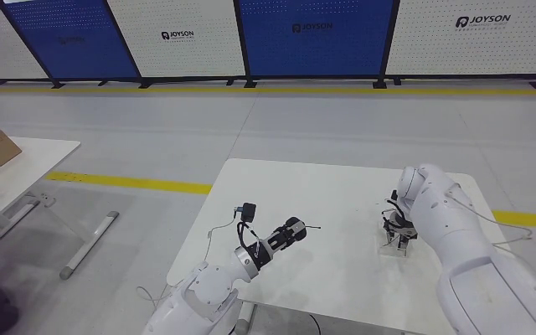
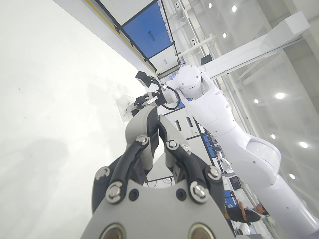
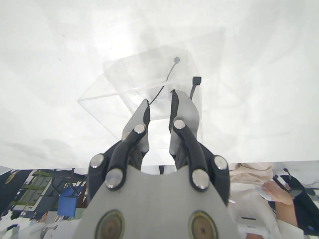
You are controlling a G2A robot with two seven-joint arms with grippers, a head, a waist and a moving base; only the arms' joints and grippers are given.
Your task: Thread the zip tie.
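**Threading not yet begun: right claw open over the tie, left claw shut and waiting**

Your zip tie [image 3: 195, 83] stands at the clear stand [image 3: 99, 93] on the far right of the worktop [image 1: 335, 193]. Its square head is up and its strap runs down behind one finger of the right claw [image 3: 159, 98]. A thinner black strip [image 3: 170, 72] curves across the stand towards the other finger. You cannot tell whether that is a second tie, the tail of the first, or a reflection in the clear plastic.

The right claw hangs just over the stand with its jaws well apart and nothing gripped. The right arm bends down from the worktop's right edge, wrist pointing at the stand.

The left claw [image 1: 295, 229] is well apart from this, near the middle of the worktop, on an arm reaching in low from the near edge and lying almost level. Its pads [image 2: 152, 125] are pressed together. In the top view a thin dark strand [image 1: 311, 227] pokes out of its tip towards the right arm, so it probably holds something slender there.

By my reading you are at the grasp step. No tail is through a head yet. Next, close the right claw squarely on the strap below the head, so the slot is steady and facing the left arm. Then bring the left tip across, keeping the line exact; the strand is limp and the slot is small
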